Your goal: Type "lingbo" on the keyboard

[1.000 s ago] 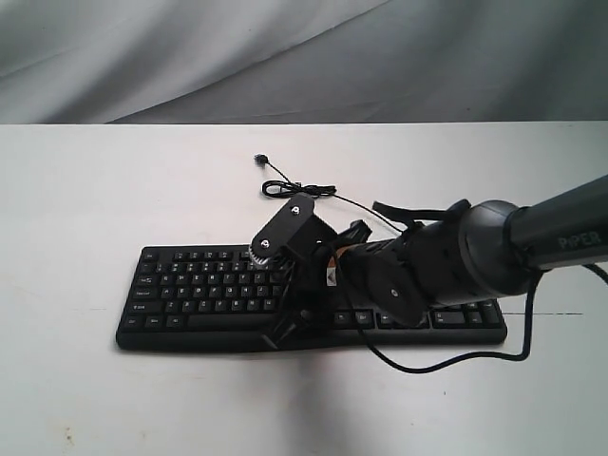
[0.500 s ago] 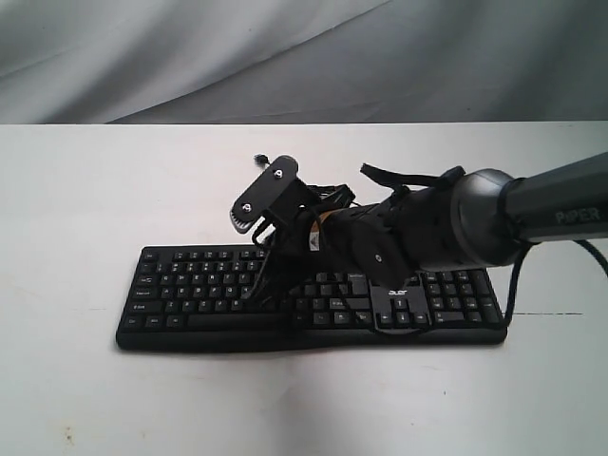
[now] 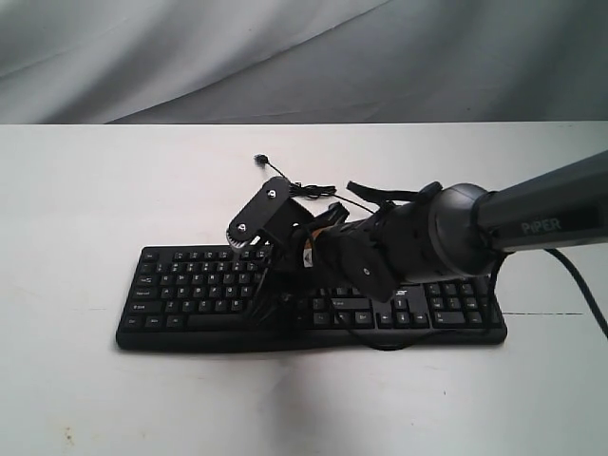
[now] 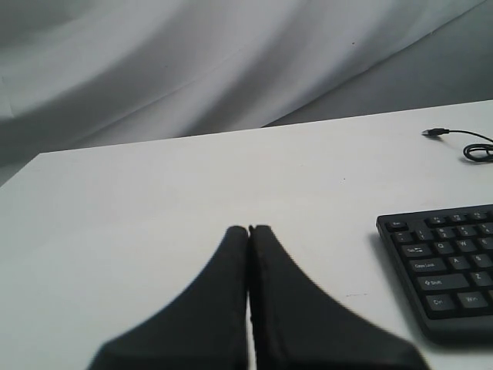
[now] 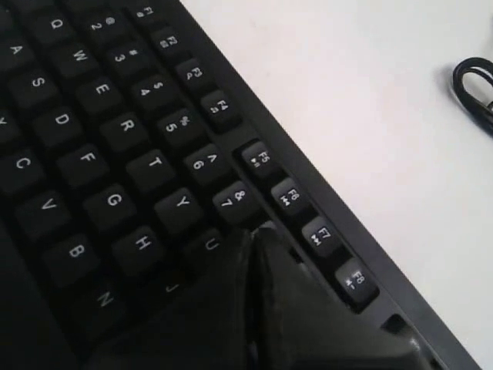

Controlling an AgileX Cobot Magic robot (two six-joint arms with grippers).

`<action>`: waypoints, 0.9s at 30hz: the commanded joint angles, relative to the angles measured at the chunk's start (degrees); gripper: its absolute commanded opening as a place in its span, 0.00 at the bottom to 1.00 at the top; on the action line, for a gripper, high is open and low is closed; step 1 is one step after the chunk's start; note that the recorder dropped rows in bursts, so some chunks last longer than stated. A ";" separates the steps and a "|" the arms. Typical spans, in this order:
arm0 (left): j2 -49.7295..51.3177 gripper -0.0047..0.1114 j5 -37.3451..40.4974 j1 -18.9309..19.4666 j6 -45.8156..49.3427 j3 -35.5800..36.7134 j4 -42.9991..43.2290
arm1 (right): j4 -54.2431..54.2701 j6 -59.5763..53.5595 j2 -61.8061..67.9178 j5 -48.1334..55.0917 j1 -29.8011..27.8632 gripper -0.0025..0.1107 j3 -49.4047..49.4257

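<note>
The black keyboard (image 3: 190, 285) lies across the middle of the white table (image 3: 85, 190). My right gripper (image 3: 273, 288) reaches in from the right and points down onto its letter block. In the right wrist view the keyboard (image 5: 100, 154) fills the left and lower part of the frame and the right gripper (image 5: 254, 231) is shut, its tips on the key beside U (image 5: 212, 245), below the 7 key (image 5: 231, 202). That key is covered. My left gripper (image 4: 249, 228) is shut, empty, over bare table beside the Esc end of the keyboard (image 4: 447, 262). It is outside the exterior view.
The keyboard's thin black cable (image 3: 294, 188) lies coiled on the table behind the keyboard, its plug (image 4: 435, 132) free. A coil of the cable (image 5: 474, 92) shows beyond the function row. Grey cloth (image 3: 285, 57) hangs behind the table.
The right gripper has moved slightly back and left to the upper letter rows. The keyboard has not shifted.
</note>
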 commanded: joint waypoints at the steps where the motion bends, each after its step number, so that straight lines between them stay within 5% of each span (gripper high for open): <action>1: -0.25 0.04 -0.57 -0.42 -0.25 0.26 -0.10 | -0.49 -0.24 0.03 -0.53 0.32 0.02 -0.29; 27: -0.25 0.04 -0.57 -0.42 -0.25 0.26 -0.10 | -0.49 -1.72 0.24 -0.15 -0.24 0.02 -0.29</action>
